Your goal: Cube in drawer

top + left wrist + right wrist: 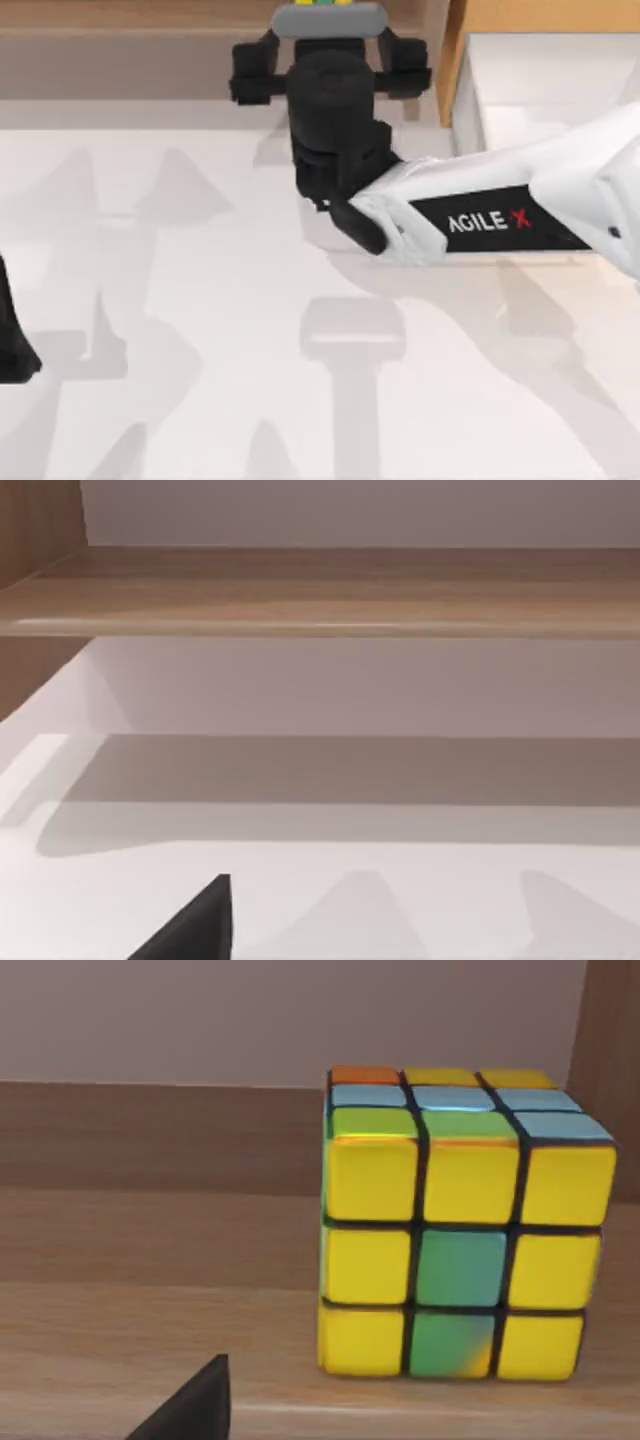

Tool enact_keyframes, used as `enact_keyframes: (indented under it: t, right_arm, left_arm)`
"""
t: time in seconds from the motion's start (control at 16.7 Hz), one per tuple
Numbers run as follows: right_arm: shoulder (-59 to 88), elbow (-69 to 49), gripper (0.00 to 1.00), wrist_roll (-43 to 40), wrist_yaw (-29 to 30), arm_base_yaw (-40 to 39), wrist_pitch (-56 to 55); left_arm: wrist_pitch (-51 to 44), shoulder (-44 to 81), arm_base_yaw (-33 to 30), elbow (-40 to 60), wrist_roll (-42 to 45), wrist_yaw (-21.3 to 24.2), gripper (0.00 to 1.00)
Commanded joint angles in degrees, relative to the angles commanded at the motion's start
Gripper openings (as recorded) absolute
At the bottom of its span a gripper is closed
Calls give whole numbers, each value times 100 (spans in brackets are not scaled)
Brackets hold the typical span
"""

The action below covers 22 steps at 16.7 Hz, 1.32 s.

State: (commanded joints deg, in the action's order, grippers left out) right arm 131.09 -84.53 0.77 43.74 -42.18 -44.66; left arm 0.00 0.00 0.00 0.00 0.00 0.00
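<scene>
- Cube, the small puzzle cube of gridded tiles (462,1235), mostly yellow with green and teal squares and dark seams, stands square on the brown wooden shelf (150,1300) at the table's far edge; in the top view we catch a sliver of its coloured tiles (327,3) beyond our right wrist.
- Our right gripper (328,72) is at the shelf edge with its two black fingers spread wide, holding nothing; the cube lies straight ahead of it, between the fingers' lines and a little deeper in.
- No long axis to pick: the cube is equal-sided and faces the wrist camera nearly flat.
- Right arm is by far the nearer; our left gripper (15,345) sits parked at the table's left edge, and we cannot tell its state.
- Large box drawer with orange-tan wooden side and white interior (530,90) stands open just right of the shelf.
- White table (200,330) lies bare below; we judge the shelf wall near the cube's right side leaves little room there.
</scene>
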Motion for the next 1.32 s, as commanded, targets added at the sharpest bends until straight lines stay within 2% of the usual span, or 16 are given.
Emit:
enact_keyframes:
  t: [0.54,0.84,1.32]
  right_arm:
    - [315,-274,100,14,17,17,-152]
    - [288,-475,100,3,-252,302,48]
    - [1030,-1764,100,-18,-341,409,576]
  left_arm:
    - [0,0,0,0,0,0,100]
    - [0,0,0,0,0,0,100]
    - [0,0,0,0,0,0,100]
